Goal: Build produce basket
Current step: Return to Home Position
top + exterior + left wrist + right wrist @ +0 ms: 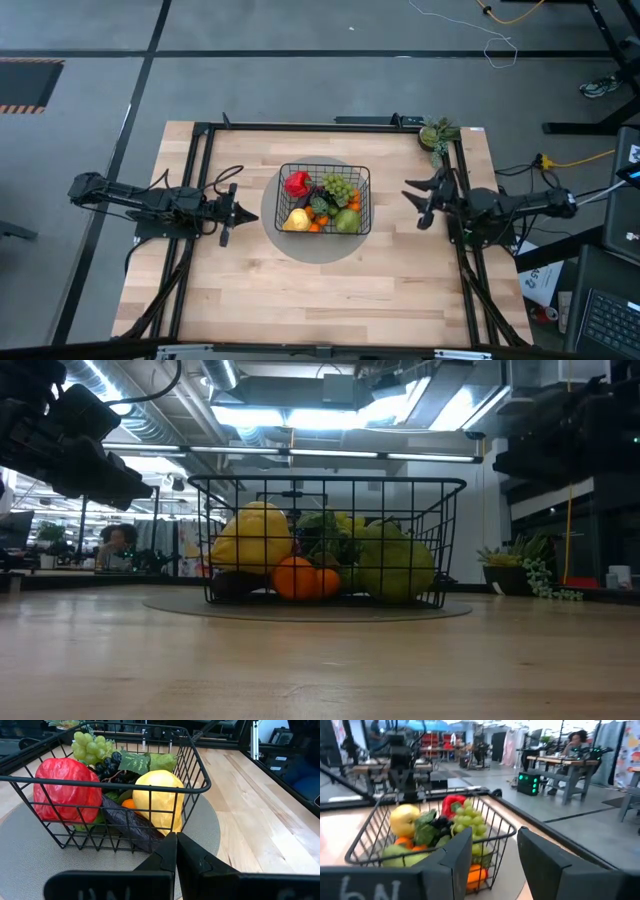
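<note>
L gripper [250,211]: fingers pressed together, nothing between them. It hovers just off the basket's [323,166] left-arm side, tips aimed at the wire wall, not touching. In its wrist view [176,836] the tips sit close in front of the mesh.
R gripper [415,206]: fingers apart, empty gap between them [495,850]. It sits off the basket's opposite side, farther from it than the L gripper, facing it.
basket: upright, mid-table, centred on a round grey mat [290,248]; rim [325,482] level.
red pepper [297,183]: inside, corner near L gripper, far side of basket.
yellow pear [297,219]: inside, near-side corner by L gripper; leans on the mesh [157,800].
eggplant [130,825]: low in basket, between pepper and pear.
green grapes [339,186]: inside, far side, on top of pile.
purple grapes [107,766]: just beside the green ones.
oranges [300,578]: bottom of basket, near wall.
green fruit [395,565]: inside, near-side corner toward R gripper; apple or pear, can't tell.
table [330,300]: pale wood under mat.
plant [437,133]: small pot, well beyond basket, far corner on R side.
person [118,540]: seated in room behind basket.
</note>
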Tool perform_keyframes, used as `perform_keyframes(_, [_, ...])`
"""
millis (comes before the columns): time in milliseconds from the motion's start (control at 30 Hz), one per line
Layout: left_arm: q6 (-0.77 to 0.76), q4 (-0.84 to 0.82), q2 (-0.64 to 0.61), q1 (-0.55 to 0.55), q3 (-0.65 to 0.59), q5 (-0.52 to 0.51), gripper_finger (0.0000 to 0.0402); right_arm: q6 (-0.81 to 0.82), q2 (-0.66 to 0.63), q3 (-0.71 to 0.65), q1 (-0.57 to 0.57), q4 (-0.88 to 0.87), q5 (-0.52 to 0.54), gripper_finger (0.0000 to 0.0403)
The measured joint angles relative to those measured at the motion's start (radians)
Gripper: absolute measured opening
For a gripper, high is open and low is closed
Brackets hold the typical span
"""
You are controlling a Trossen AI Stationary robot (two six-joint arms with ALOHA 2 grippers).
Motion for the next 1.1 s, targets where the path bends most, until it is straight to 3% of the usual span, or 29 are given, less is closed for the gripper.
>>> perform_keyframes(333, [0.0, 0.0, 0.0, 0.0, 0.0, 0.0, 0.0, 0.0, -0.047, 0.001, -0.091, 0.012, 0.0, 0.0158])
perform_keyframes(967, [0.0, 0.0, 0.0, 0.0, 0.0, 0.0, 0.0, -0.094, -0.041, 0.0, -0.099, 0.002, 0.0, 0.0158])
perform_keyframes(1100, [0.0, 0.0, 0.0, 0.0, 0.0, 0.0, 0.0, -0.051, -0.041, 0.0, -0.099, 0.002, -0.018, 0.0158])
